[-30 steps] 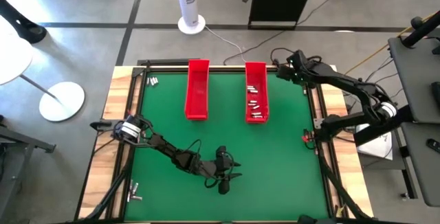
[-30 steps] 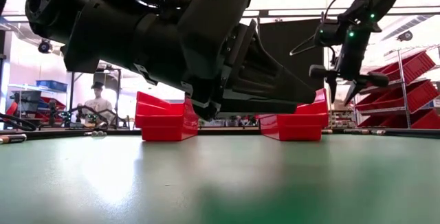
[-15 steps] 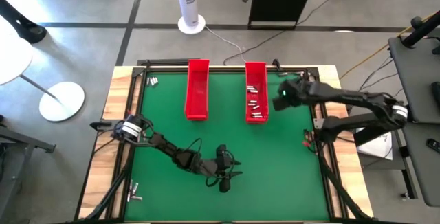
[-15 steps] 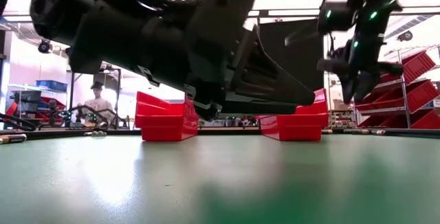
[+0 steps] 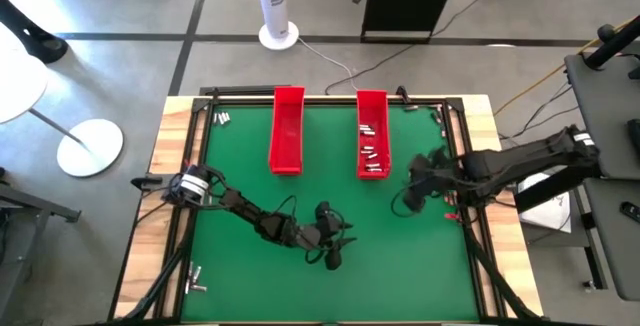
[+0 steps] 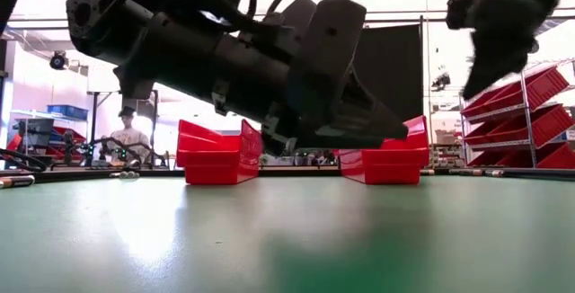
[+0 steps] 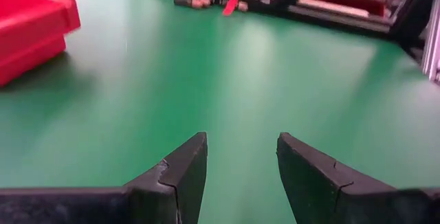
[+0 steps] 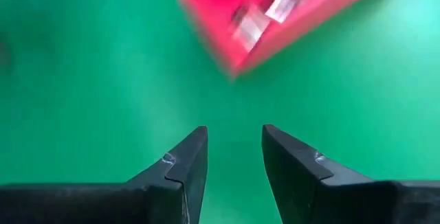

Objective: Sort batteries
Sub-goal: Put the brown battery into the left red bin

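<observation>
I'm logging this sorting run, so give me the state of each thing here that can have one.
Left gripper: open, empty, low over the green mat's near middle.
Right gripper: open, empty, above the mat beside the right tray.
Left red tray: looks empty.
Right red tray: holds several batteries, mostly toward its near end.
Loose batteries: lying at the table's far left corner.
More loose batteries: lying at the near left edge.
</observation>
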You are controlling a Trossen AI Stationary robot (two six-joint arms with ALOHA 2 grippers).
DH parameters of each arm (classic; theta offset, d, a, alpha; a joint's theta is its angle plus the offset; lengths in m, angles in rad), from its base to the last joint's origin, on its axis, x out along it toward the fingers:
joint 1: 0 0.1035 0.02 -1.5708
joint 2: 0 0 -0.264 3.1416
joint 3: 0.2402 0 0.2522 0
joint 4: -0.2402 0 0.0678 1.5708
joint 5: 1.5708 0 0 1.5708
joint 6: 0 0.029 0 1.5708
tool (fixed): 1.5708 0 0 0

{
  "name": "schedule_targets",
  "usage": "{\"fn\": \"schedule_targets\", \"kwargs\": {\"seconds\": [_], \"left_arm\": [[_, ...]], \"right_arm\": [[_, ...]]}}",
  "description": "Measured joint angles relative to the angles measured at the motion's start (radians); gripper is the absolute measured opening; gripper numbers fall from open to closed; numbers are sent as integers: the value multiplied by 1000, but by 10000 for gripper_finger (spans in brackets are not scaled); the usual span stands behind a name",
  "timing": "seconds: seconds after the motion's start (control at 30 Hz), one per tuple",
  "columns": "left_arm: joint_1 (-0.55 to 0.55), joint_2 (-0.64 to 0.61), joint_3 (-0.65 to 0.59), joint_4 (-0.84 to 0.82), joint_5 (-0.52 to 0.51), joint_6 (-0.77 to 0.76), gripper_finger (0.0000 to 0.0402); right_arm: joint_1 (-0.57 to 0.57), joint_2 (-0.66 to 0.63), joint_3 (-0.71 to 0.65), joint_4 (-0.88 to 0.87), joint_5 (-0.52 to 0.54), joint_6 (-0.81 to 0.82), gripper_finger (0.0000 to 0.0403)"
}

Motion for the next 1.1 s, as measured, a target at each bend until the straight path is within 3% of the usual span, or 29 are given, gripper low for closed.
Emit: {"fn": "schedule_targets", "kwargs": {"seconds": [0.1,0.3,0.6,0.8,1.1], "left_arm": [[0,4,0,-33,-21,18,158],[16,5,-2,-87,-95,-21,158],[-34,5,-4,-136,-111,-140,158],[-61,5,-4,-135,-147,-252,158],[-134,5,-4,-133,-146,-367,158]], "right_arm": [[1,60,7,-120,-146,-4,134],[1,208,41,-426,-170,-50,170],[-15,373,43,-498,-258,-369,243],[-21,459,32,-562,-258,-401,278],[-59,443,28,-495,-344,-489,299]]}}
